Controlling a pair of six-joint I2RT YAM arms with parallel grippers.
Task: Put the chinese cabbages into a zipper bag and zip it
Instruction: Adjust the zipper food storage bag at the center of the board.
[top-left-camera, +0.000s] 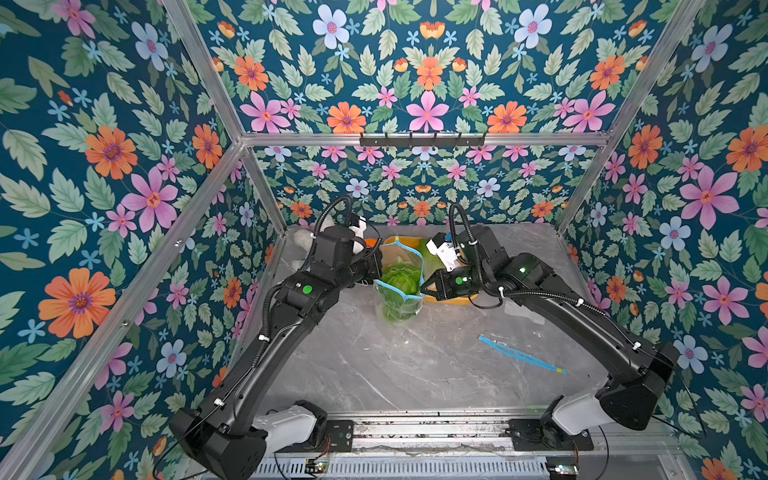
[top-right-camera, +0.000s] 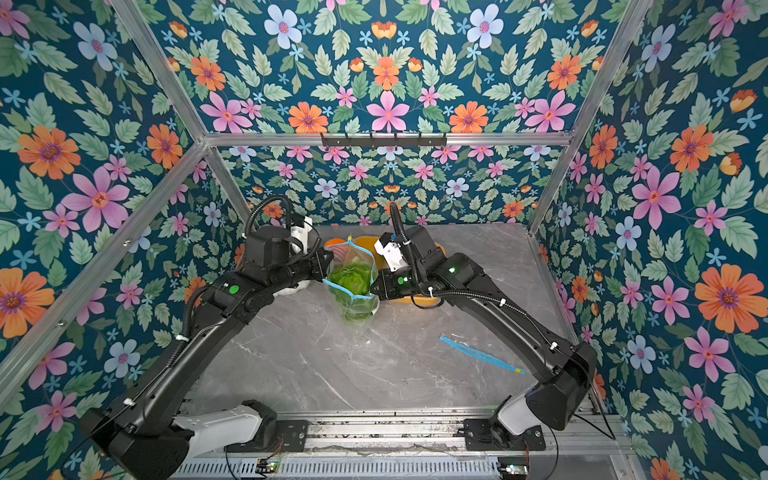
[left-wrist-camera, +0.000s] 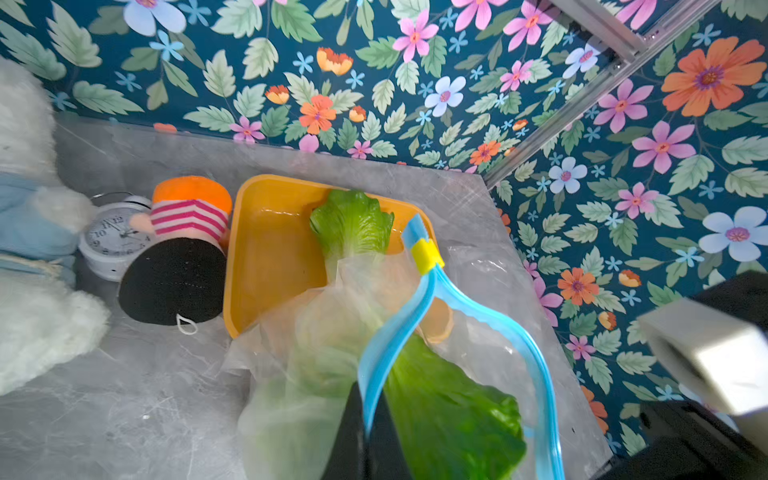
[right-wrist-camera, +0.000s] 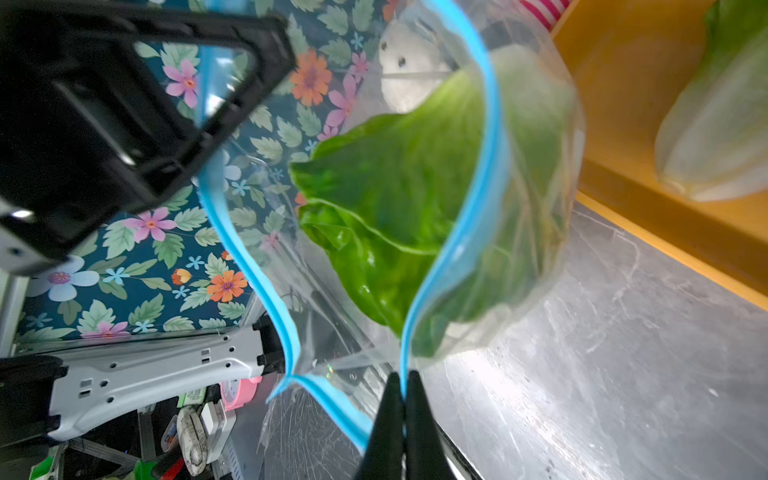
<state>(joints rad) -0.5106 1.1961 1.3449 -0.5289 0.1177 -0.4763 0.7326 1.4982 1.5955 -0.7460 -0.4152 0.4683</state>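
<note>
One blue rim (left-wrist-camera: 411, 316), judged the surest hold on the limp zipper bag (top-left-camera: 397, 309), is pinched in the closed left gripper (left-wrist-camera: 368, 424), a light chinese cabbage is bagged between the claws, another cabbage (left-wrist-camera: 353, 224) is seen in the tray (left-wrist-camera: 266, 257) beyond, and the other rim is clamped by the right gripper (right-wrist-camera: 401, 386).

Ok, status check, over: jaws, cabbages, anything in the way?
Jaws shut on zipper bag rim, left gripper and right gripper; mouth open. Green cabbage bagged; another cabbage still in yellow tray. Nothing across the mouth.
</note>
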